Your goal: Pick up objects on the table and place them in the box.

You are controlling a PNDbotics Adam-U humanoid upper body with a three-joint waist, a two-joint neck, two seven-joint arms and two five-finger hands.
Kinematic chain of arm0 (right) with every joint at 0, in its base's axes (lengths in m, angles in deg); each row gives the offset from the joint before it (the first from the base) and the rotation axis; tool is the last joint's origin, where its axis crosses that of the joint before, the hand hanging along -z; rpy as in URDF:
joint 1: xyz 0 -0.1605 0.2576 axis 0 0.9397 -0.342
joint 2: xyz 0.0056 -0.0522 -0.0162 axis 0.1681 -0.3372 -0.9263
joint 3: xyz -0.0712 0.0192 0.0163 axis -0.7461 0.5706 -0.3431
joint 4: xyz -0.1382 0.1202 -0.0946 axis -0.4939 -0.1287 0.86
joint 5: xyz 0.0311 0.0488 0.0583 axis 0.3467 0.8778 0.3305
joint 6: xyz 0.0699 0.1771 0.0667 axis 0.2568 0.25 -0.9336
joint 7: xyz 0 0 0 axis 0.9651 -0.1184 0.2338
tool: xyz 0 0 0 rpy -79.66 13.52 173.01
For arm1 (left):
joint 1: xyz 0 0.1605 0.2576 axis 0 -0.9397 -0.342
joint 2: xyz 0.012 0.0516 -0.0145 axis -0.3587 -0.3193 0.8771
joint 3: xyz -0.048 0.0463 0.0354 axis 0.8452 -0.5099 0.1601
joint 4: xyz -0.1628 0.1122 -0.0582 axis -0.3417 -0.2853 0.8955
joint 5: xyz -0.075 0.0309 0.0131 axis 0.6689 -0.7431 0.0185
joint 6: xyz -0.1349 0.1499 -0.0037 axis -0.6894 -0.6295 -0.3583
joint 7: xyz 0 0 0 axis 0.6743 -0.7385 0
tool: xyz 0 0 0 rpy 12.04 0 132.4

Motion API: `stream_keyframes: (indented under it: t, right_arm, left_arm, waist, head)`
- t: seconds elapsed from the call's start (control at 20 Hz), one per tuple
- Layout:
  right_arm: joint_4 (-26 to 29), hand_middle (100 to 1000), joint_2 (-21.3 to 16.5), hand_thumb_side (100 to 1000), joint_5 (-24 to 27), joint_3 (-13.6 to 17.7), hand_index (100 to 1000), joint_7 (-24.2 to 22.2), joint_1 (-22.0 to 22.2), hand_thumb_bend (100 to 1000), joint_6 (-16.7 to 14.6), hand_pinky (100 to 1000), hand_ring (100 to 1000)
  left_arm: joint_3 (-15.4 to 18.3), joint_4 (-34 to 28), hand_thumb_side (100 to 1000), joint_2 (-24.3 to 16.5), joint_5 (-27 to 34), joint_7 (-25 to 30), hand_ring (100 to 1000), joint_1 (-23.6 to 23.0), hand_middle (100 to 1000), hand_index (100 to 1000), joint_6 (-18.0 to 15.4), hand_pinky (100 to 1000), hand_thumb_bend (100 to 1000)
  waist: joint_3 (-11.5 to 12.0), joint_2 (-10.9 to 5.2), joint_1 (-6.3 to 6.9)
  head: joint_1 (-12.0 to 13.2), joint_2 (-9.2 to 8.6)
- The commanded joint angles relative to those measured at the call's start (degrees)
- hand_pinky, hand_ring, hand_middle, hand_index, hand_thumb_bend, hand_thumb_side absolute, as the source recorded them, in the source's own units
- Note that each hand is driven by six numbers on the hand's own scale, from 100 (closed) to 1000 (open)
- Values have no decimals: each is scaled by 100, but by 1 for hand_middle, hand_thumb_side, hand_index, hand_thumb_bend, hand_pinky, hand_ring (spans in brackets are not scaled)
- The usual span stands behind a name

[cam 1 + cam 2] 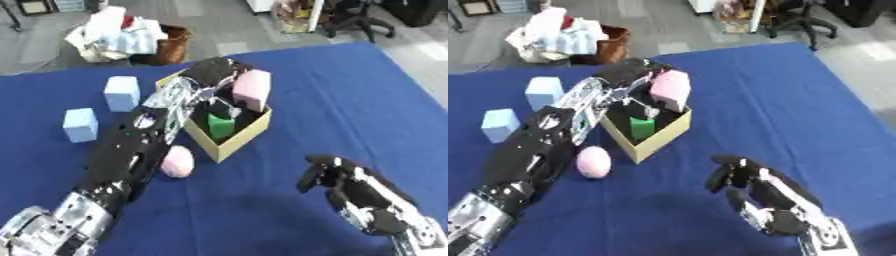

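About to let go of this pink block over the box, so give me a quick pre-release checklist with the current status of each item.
1. Left hand curled on pink block: ok.
2. Block over the box opening: ok, at the far side.
3. Room inside beside the green block: cannot tell.
4. Right hand clear of the box, idle at lower right: ok.
5. Items left on the table: not ok; pink ball and two light blue blocks remain.

Two light-blue blocks (122, 93) (80, 125), one pink block (252, 89), one green block (221, 125), one pink ball (177, 162), one box (234, 141).
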Motion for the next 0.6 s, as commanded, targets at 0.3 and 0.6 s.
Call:
stream_keyframes:
  t: [0.3,0.6]
  right_arm:
    - [60,651,-11,440,36,18,912,-46,-45,100,-68,676,706]
    - [55,651,-9,440,31,25,912,-44,-47,100,-72,676,706]
  left_arm:
    - [37,-302,622,-200,-110,478,876,135,928,957,-170,913,357]
    - [44,-369,613,-234,-270,479,887,144,941,966,-176,923,429]
  waist:
    - [7,-98,-90]
    - [5,-97,-86]
  head:
    - [-29,-61]
    - [-39,-66]
